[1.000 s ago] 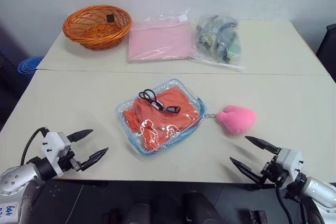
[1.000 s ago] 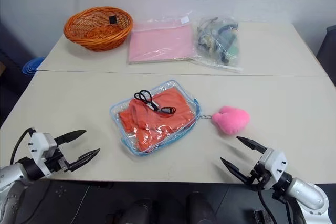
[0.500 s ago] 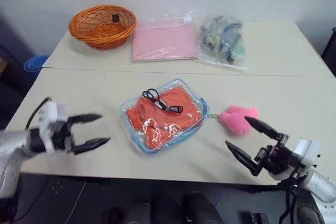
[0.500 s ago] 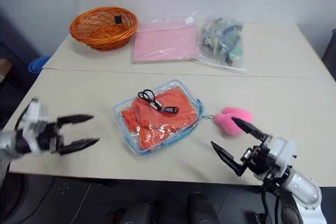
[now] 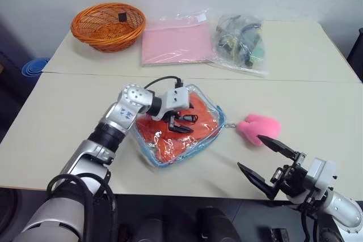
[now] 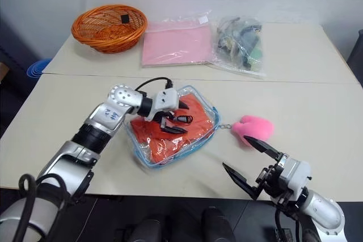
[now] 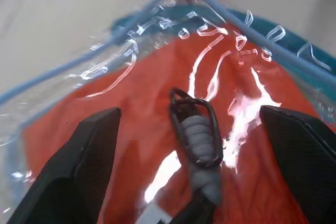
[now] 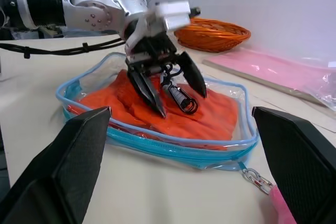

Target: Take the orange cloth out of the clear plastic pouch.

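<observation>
my left tool [image 5: 177, 122] hangs over the clear plastic pouch [image 5: 211, 134], fingers spread above the orange cloth [image 5: 170, 143] and a black cord loop [image 5: 189, 118] on top. my right tool [image 5: 266, 160] gapes wide at the counter [image 5: 68, 123] edge, near the pink pom-pom [image 5: 258, 128]. a wicker basket [image 5: 106, 25] and two clear bags sit far back.
</observation>
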Robot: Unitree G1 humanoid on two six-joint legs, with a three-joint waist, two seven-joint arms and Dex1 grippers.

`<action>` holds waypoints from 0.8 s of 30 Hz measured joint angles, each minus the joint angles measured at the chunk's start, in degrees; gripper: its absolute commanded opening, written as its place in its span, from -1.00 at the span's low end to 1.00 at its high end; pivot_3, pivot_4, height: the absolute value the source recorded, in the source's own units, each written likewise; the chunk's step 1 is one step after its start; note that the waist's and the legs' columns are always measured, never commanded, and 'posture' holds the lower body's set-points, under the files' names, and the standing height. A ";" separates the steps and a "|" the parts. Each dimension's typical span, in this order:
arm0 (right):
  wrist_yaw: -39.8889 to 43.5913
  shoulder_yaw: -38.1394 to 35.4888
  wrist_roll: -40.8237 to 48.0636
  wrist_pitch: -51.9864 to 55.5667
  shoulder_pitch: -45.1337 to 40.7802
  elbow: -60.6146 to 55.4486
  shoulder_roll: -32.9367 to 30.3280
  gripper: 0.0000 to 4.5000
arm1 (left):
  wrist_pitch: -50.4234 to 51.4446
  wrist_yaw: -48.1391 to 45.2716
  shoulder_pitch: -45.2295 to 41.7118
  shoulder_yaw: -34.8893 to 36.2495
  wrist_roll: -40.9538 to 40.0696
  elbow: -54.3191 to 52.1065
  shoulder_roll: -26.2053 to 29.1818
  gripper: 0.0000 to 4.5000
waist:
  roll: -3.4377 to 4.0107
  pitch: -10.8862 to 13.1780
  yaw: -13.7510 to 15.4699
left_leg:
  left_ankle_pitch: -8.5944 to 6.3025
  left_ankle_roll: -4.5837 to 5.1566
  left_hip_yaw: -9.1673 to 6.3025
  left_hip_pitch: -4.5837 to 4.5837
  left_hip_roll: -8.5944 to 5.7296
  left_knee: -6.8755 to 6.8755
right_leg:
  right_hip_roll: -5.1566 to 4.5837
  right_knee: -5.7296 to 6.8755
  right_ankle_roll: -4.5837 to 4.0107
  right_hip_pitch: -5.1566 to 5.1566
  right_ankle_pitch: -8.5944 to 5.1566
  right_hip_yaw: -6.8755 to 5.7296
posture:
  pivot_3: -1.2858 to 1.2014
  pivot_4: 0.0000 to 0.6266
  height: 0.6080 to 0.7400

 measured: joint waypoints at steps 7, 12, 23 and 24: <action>0.49 -0.07 -0.25 -2.75 0.28 1.91 1.36 1.00 | -0.51 1.83 -1.23 1.79 2.37 4.33 -1.85 -0.41 | -0.03 0.02 0.13 | 0.09 -0.04 -0.03 0.02 -0.01 0.01 | -0.05 0.07 0.00 0.04 0.00 0.00 | 0.03 -0.52 1.00; 1.71 -0.03 -0.52 -4.60 -0.34 5.01 1.42 1.00 | 3.14 -1.01 3.50 8.46 -3.68 0.71 -0.27 -0.84 | -0.02 0.02 0.13 | 0.11 -0.08 -0.09 0.02 0.00 0.01 | -0.07 0.11 0.00 0.00 0.00 -0.03 | 0.03 -0.52 1.00; 6.51 4.43 -0.19 -5.41 -6.06 7.04 1.32 1.00 | 3.87 19.51 23.62 40.37 -12.95 -7.19 15.86 -0.84 | -0.01 0.01 -1.08 | 0.13 -0.15 -0.14 0.10 0.03 -0.08 | -0.15 0.18 -0.01 -0.02 0.00 -0.07 | 0.03 -0.52 1.00; 7.47 5.63 -1.02 -5.81 -7.07 7.30 1.17 1.00 | 4.62 21.87 27.38 42.38 -12.45 -7.86 17.66 -0.84 | -0.02 0.01 -1.11 | 0.12 -0.12 -0.13 0.10 0.03 -0.08 | -0.17 0.15 -0.01 -0.01 0.00 -0.08 | 0.03 -0.52 1.00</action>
